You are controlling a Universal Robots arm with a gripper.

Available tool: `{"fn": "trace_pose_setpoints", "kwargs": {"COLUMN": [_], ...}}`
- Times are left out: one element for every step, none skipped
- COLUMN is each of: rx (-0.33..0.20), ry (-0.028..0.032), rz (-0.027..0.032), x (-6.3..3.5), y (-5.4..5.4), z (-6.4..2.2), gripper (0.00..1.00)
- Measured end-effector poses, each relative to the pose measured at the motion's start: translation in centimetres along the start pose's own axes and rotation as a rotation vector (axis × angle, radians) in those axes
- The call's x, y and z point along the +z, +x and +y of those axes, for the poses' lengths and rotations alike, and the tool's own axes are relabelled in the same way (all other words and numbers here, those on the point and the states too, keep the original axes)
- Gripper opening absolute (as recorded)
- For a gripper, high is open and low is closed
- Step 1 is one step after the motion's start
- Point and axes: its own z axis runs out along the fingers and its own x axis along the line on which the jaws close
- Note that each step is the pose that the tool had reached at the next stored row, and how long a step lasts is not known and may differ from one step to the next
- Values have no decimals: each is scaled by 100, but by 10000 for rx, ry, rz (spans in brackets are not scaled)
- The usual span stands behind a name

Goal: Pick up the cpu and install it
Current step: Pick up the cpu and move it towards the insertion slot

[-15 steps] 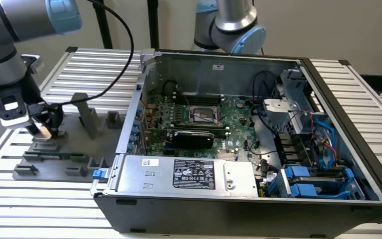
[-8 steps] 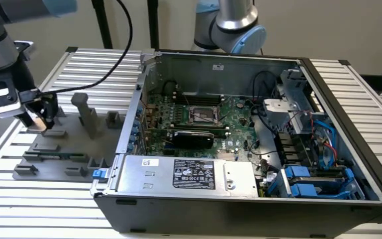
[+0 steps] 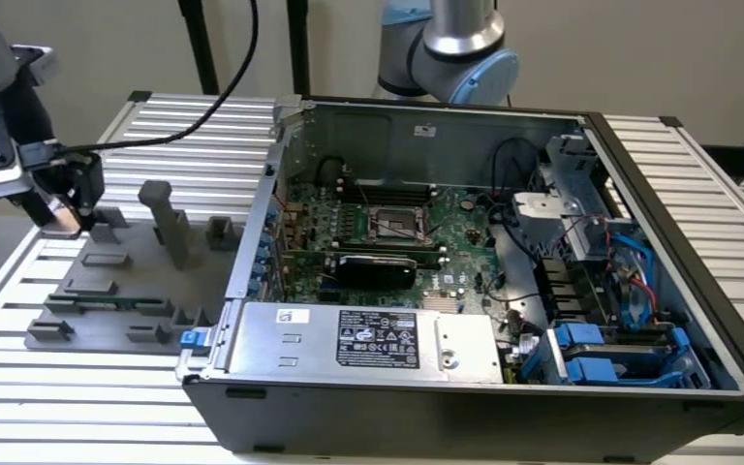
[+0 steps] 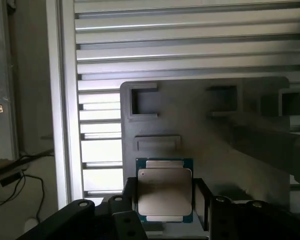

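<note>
Black matte fingers (image 4: 130, 195) of the gripper (image 4: 164, 205) clamp the cpu (image 4: 164, 187) by two opposite edges, its slightly longer side running along them; the chip is flat, a dull silver lid on a green rim. Beneath it lies the grey plastic fixture (image 4: 215, 145) with square pockets, on the ribbed aluminium table (image 4: 190, 50). The dark socket (image 3: 398, 226) on the motherboard (image 3: 463, 218) lies well apart, toward the exterior view's right, inside the open steel case (image 3: 449, 121)
</note>
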Motion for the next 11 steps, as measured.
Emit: {"fn": "trace_pose_setpoints", "kwargs": {"rx": [0, 0, 1, 0, 0, 1, 1, 0, 1, 1, 0], "ry": [0, 0, 0, 0, -1, 1, 0, -1, 1, 0, 0], "rz": [0, -1, 0, 0, -1, 2, 1, 1, 3, 3, 5], "x": [-44, -90, -138, -180, -228, -274, -318, -365, -412, -456, -500], "y": [-6, -12, -20, -29, -41, -54, -68, -84, -103, -126, -153], "z": [1, 2, 4, 5, 6, 8, 10, 11, 13, 15, 17], "gripper": [55, 55, 55, 55, 55, 55, 55, 55, 55, 55, 55]}}
